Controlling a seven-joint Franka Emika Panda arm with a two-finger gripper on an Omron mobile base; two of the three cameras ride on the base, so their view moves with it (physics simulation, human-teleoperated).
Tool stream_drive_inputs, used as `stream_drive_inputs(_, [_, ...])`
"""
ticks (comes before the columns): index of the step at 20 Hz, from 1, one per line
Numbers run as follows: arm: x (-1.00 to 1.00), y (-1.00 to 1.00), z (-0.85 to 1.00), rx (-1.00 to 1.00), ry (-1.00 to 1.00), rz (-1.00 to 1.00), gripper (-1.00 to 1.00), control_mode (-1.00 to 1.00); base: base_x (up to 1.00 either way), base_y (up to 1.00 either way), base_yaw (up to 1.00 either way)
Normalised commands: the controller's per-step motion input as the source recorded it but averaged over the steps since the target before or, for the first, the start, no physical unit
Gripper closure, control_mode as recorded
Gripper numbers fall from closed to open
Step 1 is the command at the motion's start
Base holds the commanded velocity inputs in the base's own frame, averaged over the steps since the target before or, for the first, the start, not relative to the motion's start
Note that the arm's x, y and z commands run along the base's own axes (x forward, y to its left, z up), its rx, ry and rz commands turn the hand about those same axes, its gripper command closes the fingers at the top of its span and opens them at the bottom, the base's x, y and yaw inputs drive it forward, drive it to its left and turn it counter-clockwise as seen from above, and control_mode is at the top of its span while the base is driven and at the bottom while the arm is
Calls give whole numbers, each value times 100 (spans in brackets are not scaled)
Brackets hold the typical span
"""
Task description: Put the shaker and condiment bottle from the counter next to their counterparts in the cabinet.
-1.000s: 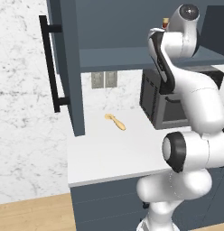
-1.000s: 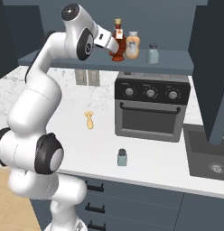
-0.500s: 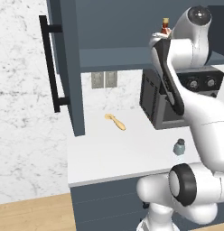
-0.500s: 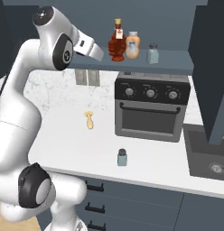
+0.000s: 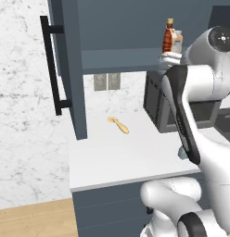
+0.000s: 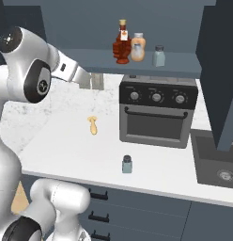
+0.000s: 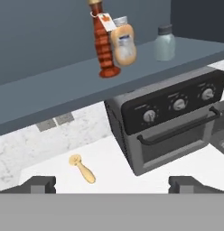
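Bottle placement complete: condiment bottle (image 6: 121,43) now standing upright and free on the shelf of the cabinet (image 6: 184,63), just beside the pale orange bottle (image 6: 137,47), whereas a second ago held at the gripper close to that same spot. Confirmed in the hand view, bottle (image 7: 102,43) touching or nearly touching its orange neighbour (image 7: 123,43); contact not resolvable. Gripper (image 7: 111,184) since withdrawn from the shelf and swung back toward the left of the right base view, fingertips (image 7: 39,183) wide apart at the bottom of the hand view, nothing between them. Half a second ago already released and backing away; retreat continued since. Shelf shaker (image 6: 159,55) unmoved, standing a little apart on the far side of the orange bottle. Remaining item: shaker (image 6: 127,164) upright on the counter (image 6: 57,146) near the front edge, in front of the toaster oven (image 6: 157,115), untouched across all three moments (partly hidden behind the arm in the left base view). Wooden utensil (image 6: 93,125) lying flat on the counter, not part of the job. Judged half done: first item delivered, second pick not yet begun. Next requirement, in all likelihood, a descent to the counter shaker with jaws kept spread, then a lift to the shelf beside its blue-grey twin.
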Motion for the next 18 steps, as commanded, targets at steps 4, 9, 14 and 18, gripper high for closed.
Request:
stream_drive_inputs(4, [-96,12,-54,0,0,-3,-100,-100,0,0,0])
stream_drive_inputs(9, [-86,0,-62,0,0,-9,-100,-100,0,0,0])
stream_drive_inputs(14, [-81,0,-60,0,-1,-11,-100,-100,0,0,0])
stream_drive_inputs(18, [-52,-4,-61,0,-1,-8,-100,-100,0,0,0])
